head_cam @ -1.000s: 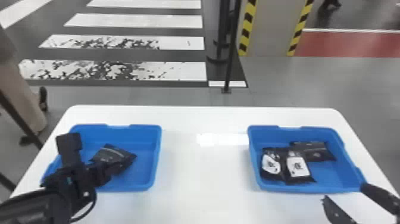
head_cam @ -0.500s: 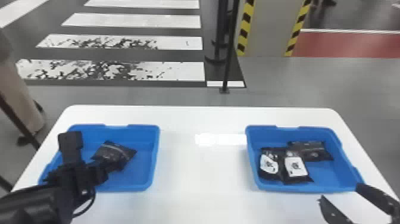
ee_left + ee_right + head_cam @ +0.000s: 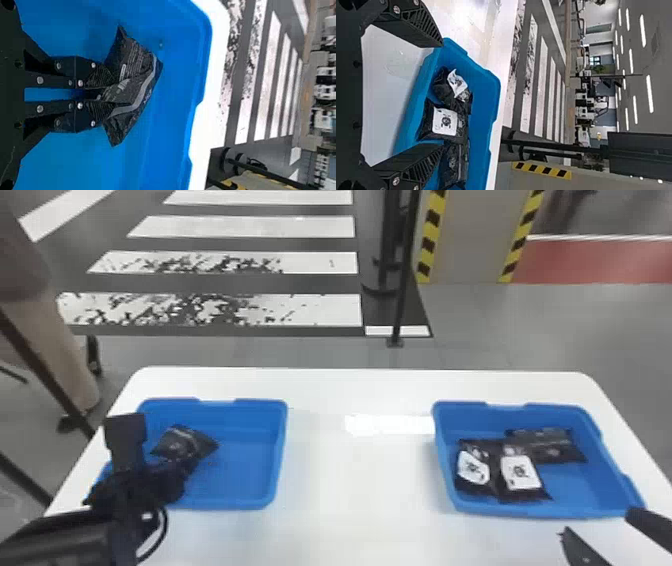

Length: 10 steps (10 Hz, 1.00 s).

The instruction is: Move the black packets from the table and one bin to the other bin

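My left pincer (image 3: 184,474): nearly closed, gripping the black packet (image 3: 181,444), which spreads at twelve o'clock in head view. My right pincer (image 3: 595,521): wide open, empty, three packets (image 3: 521,475) at ten o'clock.

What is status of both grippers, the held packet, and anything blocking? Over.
Left gripper closed on black packet, inside left bin. Right gripper open, near right bin. Possible obstacle: left bin's wall.

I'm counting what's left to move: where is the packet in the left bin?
In the left wrist view, the packet is pinched between the left gripper's fingers, over the blue floor of the left bin.
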Each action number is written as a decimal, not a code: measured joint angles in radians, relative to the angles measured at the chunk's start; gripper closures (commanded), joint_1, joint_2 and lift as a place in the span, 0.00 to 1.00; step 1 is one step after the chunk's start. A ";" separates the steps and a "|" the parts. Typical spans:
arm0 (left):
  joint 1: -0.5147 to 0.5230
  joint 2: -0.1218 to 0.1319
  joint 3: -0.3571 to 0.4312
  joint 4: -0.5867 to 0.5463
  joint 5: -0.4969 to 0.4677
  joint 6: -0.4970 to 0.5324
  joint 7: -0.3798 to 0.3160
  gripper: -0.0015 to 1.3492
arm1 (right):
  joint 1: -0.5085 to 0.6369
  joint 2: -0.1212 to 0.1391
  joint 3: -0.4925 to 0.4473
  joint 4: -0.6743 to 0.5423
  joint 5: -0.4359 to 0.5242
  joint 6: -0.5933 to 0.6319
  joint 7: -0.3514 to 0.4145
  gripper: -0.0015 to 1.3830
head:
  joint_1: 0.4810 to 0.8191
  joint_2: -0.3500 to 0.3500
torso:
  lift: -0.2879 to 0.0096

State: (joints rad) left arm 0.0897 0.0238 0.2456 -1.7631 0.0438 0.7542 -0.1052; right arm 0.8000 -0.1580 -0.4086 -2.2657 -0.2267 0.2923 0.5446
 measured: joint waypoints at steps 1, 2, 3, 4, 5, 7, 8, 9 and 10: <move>0.053 -0.012 0.009 -0.085 0.001 -0.045 0.020 0.89 | 0.000 0.000 0.000 0.000 0.000 0.000 0.000 0.09 | 0.63 0.57 | 0.60; 0.118 -0.021 0.013 -0.175 0.009 -0.095 0.031 0.89 | 0.000 0.000 0.000 0.000 0.000 0.000 0.000 0.09 | 0.63 0.57 | 0.60; 0.184 -0.023 0.013 -0.250 0.019 -0.154 0.032 0.89 | 0.001 0.000 -0.001 -0.002 -0.003 0.000 0.000 0.09 | 0.63 0.58 | 0.60; 0.248 -0.024 -0.001 -0.310 0.024 -0.231 0.031 0.89 | 0.001 0.000 -0.003 -0.010 -0.013 0.006 0.005 0.09 | 0.63 0.57 | 0.60; 0.308 -0.024 -0.026 -0.354 0.025 -0.329 0.015 0.89 | -0.018 -0.003 -0.008 -0.020 -0.021 0.031 0.032 0.09 | 0.63 0.54 | 0.60; 0.399 -0.018 -0.065 -0.377 0.014 -0.561 -0.050 0.89 | -0.083 -0.009 -0.014 -0.039 -0.032 0.097 0.073 0.09 | 0.63 0.49 | 0.60; 0.441 -0.015 -0.072 -0.377 -0.026 -0.688 -0.076 0.89 | -0.105 -0.013 -0.007 -0.068 -0.051 0.133 0.062 0.09 | 0.63 0.48 | 0.60; 0.477 -0.014 -0.078 -0.371 -0.091 -0.797 -0.093 0.89 | -0.129 -0.016 0.001 -0.094 -0.075 0.166 0.050 0.09 | 0.63 0.48 | 0.60; 0.495 -0.012 -0.086 -0.349 -0.150 -0.874 -0.103 0.89 | -0.188 -0.023 0.004 -0.075 -0.099 0.188 0.070 0.09 | 0.63 0.47 | 0.60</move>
State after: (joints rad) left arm 0.5846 0.0114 0.1600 -2.1117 -0.1059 -0.1196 -0.2079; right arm 0.6122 -0.1814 -0.4046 -2.3405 -0.3256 0.4806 0.6150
